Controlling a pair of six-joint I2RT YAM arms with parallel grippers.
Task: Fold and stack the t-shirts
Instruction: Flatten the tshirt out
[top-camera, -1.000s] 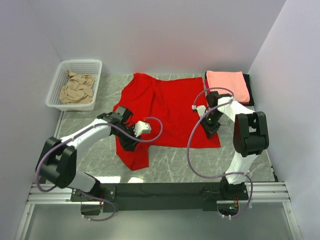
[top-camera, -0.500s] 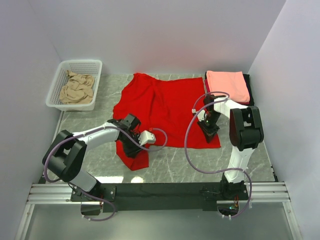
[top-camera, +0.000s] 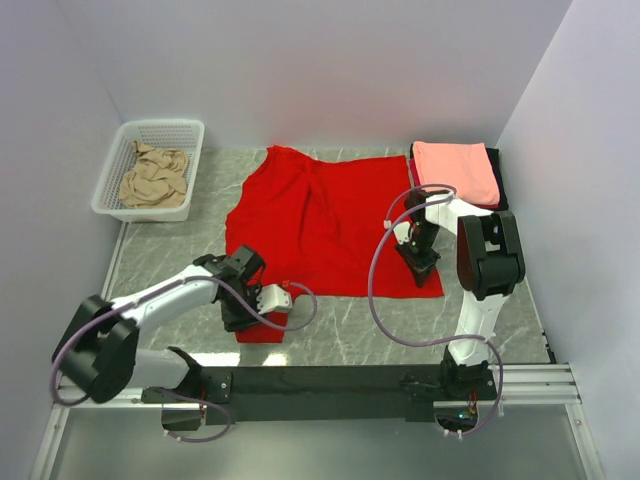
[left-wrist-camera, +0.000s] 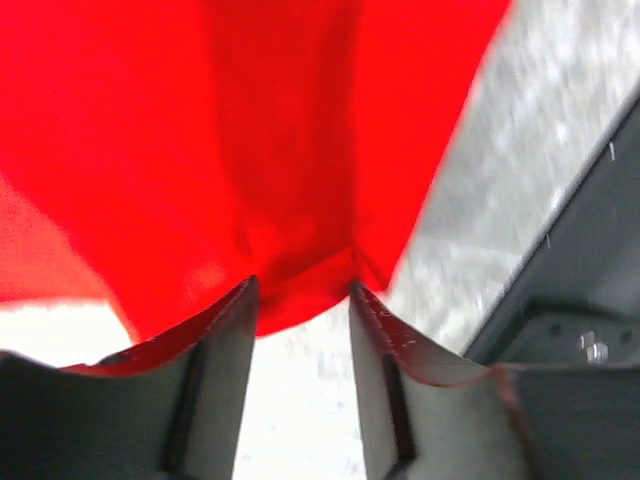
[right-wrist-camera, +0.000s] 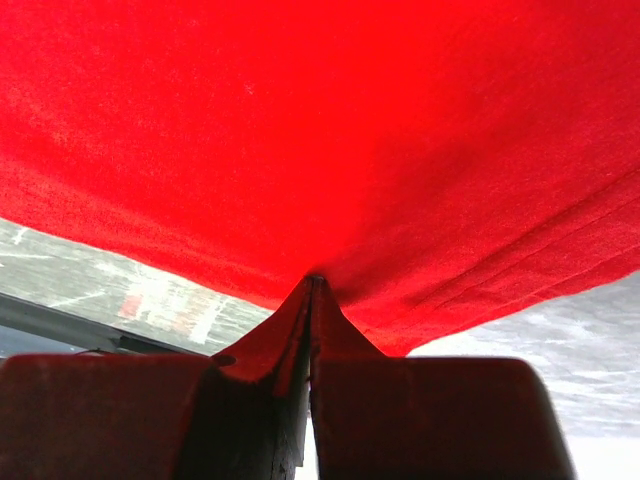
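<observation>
A large bright red t-shirt (top-camera: 320, 215) lies spread on the grey marble table. My left gripper (top-camera: 244, 316) is part open over its near-left corner close to the table's front edge; in the left wrist view (left-wrist-camera: 302, 290) the fingertips stand apart over a bunched fold of the red cloth (left-wrist-camera: 200, 150). My right gripper (top-camera: 420, 262) is shut on the shirt's near-right hem; in the right wrist view (right-wrist-camera: 313, 282) the jaws are closed tight on the red cloth (right-wrist-camera: 330, 130). A folded salmon-pink t-shirt (top-camera: 455, 170) lies on a black t-shirt (top-camera: 497, 185) at the back right.
A white mesh basket (top-camera: 160, 126) holding a crumpled tan t-shirt (top-camera: 155, 178) stands at the back left. White walls close in the back and both sides. A black mounting rail (top-camera: 330, 380) runs along the near edge.
My left gripper has shifted the shirt's near-left corner toward the front edge and slightly left, stretching that side out. My right gripper has barely moved, staying on the near-right hem.
</observation>
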